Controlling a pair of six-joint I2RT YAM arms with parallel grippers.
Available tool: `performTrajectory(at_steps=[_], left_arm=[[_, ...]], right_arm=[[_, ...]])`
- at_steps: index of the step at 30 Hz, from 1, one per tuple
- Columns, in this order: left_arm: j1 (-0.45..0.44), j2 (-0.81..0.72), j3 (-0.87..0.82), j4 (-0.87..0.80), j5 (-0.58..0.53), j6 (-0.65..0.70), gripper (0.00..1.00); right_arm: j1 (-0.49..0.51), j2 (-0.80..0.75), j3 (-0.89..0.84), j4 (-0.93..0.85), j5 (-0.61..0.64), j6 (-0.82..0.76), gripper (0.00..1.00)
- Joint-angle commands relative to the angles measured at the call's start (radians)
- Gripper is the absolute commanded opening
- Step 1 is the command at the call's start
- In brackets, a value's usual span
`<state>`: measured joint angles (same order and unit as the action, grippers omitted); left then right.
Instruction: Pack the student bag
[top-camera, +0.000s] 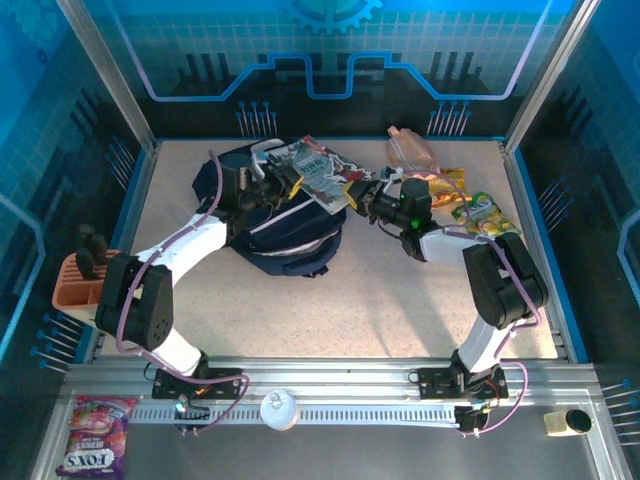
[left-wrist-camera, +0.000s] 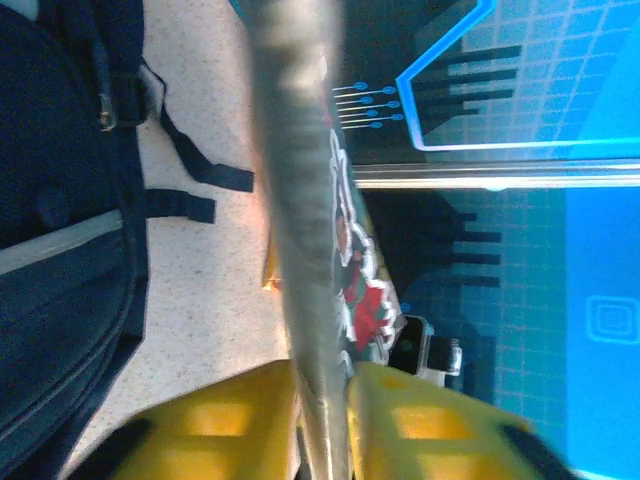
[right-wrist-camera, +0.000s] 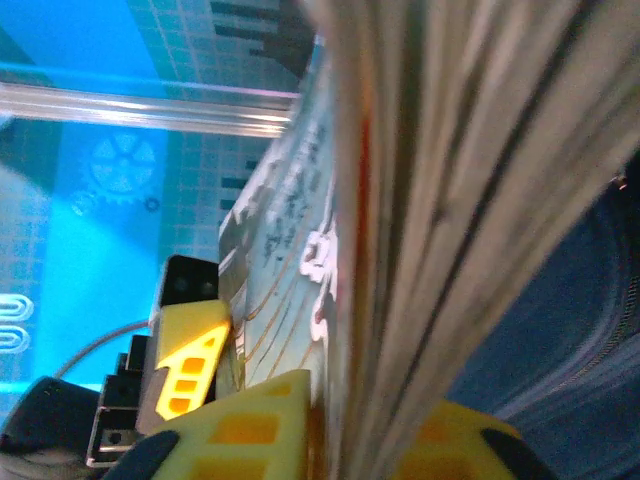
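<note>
The student bag (top-camera: 285, 235) lies at the back left of the table, dark navy with pale trim. Over its top end a magazine-like book (top-camera: 318, 172) is held between both arms. My left gripper (top-camera: 285, 180) clasps its left edge. In the left wrist view the yellow fingers (left-wrist-camera: 240, 425) sit tight on either side of the book (left-wrist-camera: 300, 200), with the bag (left-wrist-camera: 60, 250) to the left. My right gripper (top-camera: 352, 192) is shut on the book's right edge. In the right wrist view its jaws (right-wrist-camera: 375, 440) pinch the page stack (right-wrist-camera: 450, 200) above the bag's blue fabric (right-wrist-camera: 580, 320).
Snack packets (top-camera: 475, 210) and a pinkish pouch (top-camera: 410, 150) lie at the back right. An orange holder (top-camera: 80, 280) stands at the left wall. A candy bag (top-camera: 95, 435), a white lid (top-camera: 280, 408) and a small roll (top-camera: 570, 422) rest on the front rail.
</note>
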<state>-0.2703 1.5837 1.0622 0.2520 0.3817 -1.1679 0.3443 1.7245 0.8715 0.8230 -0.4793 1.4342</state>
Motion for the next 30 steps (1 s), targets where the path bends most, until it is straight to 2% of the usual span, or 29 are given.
performTrajectory(at_steps=[1,6,11,15,20,24,27,30], left_arm=[[0.005,-0.022,-0.005,-0.108,-0.049,0.122,0.40],[0.002,-0.026,0.064,-0.356,-0.181,0.356,0.65],[-0.019,0.012,0.153,-0.514,-0.245,0.565,0.82],[-0.066,0.049,0.233,-0.635,-0.288,0.763,0.89],[-0.158,0.095,0.319,-0.773,-0.381,1.031,0.90],[-0.230,0.144,0.372,-0.861,-0.488,1.194,0.87],[-0.261,0.203,0.418,-0.926,-0.558,1.267,0.80],[-0.272,0.258,0.465,-0.987,-0.595,1.302,0.69]], right_arm=[[-0.033,-0.075,0.014,-0.072,0.016,-0.093,0.07],[-0.090,-0.198,-0.026,-0.251,0.036,-0.230,0.02],[-0.167,-0.315,-0.050,-0.407,0.059,-0.329,0.02],[-0.220,-0.389,-0.062,-0.505,0.091,-0.387,0.02],[-0.259,-0.443,-0.054,-0.604,0.128,-0.438,0.02],[-0.282,-0.450,-0.048,-0.620,0.122,-0.440,0.02],[-0.287,-0.451,-0.048,-0.622,0.119,-0.438,0.02],[-0.288,-0.450,-0.051,-0.619,0.119,-0.436,0.02]])
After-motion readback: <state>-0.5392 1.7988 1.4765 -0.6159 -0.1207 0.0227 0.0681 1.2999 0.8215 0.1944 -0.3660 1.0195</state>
